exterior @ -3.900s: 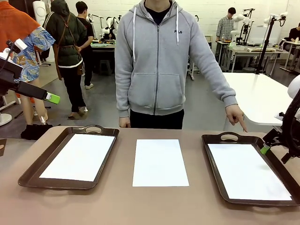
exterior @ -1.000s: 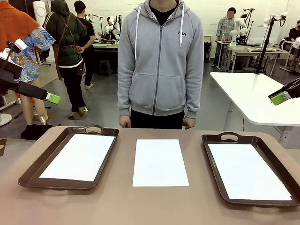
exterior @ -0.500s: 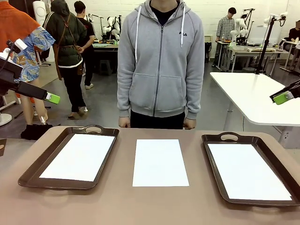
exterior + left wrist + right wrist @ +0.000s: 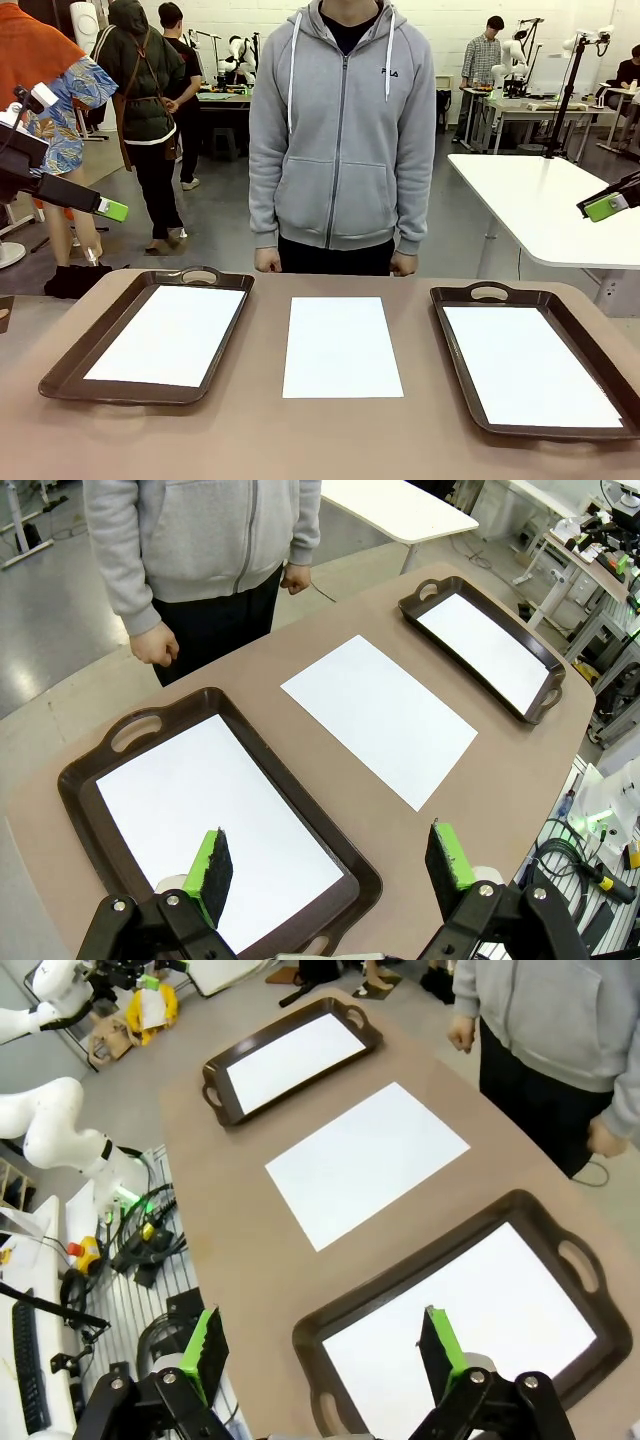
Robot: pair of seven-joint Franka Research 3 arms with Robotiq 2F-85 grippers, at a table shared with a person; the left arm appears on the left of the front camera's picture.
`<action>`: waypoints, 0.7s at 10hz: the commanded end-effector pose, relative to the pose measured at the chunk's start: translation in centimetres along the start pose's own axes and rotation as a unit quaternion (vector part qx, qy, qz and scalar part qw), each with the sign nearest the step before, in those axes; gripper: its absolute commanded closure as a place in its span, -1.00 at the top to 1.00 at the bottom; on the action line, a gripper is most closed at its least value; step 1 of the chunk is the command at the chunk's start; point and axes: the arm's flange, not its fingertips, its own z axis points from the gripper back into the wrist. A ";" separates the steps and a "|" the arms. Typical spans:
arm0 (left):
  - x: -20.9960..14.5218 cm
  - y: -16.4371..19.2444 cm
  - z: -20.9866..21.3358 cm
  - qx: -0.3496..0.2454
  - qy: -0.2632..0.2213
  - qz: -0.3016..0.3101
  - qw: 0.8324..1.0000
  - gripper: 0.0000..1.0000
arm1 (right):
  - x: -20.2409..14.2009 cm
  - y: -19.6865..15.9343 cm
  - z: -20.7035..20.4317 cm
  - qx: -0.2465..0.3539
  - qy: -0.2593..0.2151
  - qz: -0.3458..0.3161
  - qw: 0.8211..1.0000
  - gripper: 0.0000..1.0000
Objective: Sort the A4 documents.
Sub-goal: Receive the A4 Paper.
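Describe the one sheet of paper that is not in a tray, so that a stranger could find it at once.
Start at the brown table and find the two dark trays, the left tray and the right tray. Between them, in front of the person in the grey hoodie, lies the middle sheet. It alone rests on bare tabletop.

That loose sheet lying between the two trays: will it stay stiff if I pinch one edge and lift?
Probably not. The middle sheet looks thin and lies dead flat on the table, so it should droop. With no raised edge showing, it may slide before a claw catches it.
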 end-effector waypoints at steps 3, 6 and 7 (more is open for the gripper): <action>0.0 0.0 -0.1 0.000 -0.001 -0.001 1.000 1.00 | 0.0 0.0 -0.1 0.001 0.004 0.003 1.000 1.00; 0.0 0.0 -0.1 0.000 -0.001 -0.001 1.000 1.00 | 0.0 0.0 -0.1 0.001 0.004 0.003 1.000 1.00; 0.0 0.0 -0.1 0.000 -0.001 -0.001 1.000 1.00 | 0.0 0.0 -0.1 0.001 0.004 0.003 1.000 1.00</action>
